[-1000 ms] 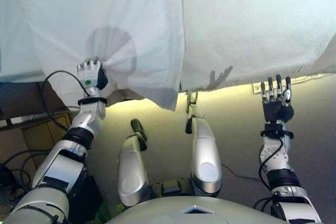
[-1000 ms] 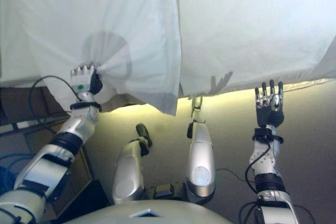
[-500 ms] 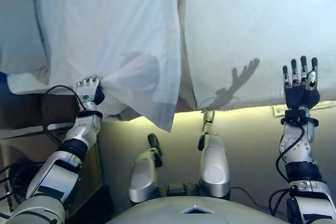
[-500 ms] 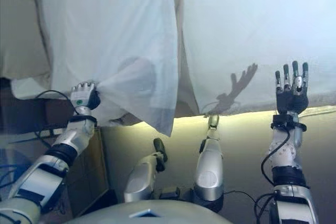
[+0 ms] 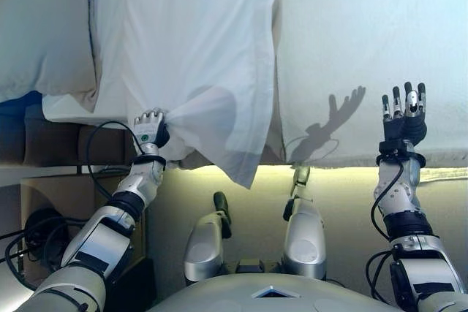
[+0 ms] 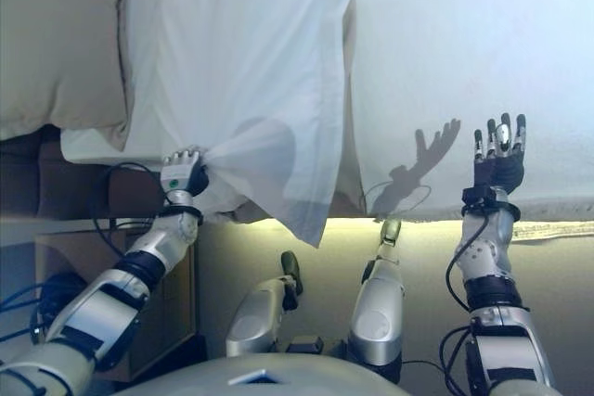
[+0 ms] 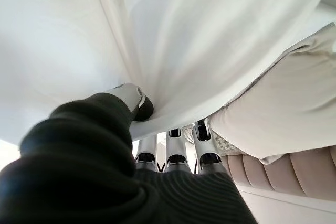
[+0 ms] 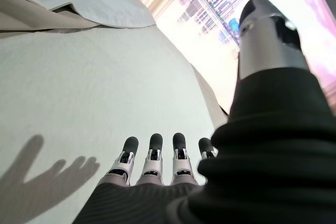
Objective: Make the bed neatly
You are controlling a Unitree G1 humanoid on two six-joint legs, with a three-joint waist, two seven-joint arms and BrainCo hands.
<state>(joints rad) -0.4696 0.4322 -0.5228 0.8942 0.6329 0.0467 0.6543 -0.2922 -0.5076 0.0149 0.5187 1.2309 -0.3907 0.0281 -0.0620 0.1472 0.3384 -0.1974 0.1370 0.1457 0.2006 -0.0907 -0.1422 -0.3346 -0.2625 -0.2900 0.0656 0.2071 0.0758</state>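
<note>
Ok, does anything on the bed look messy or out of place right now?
Yes. The white sheet is bunched in the left hand, with a corner hanging off the bed edge. The right hand hovers open.

No text can be read; any print seems too small.

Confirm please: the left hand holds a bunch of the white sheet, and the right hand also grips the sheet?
Not quite. The left hand does hold the white sheet bunched, but the right hand grips nothing: its fingers are straight above the bed, as the right wrist view shows.
</note>
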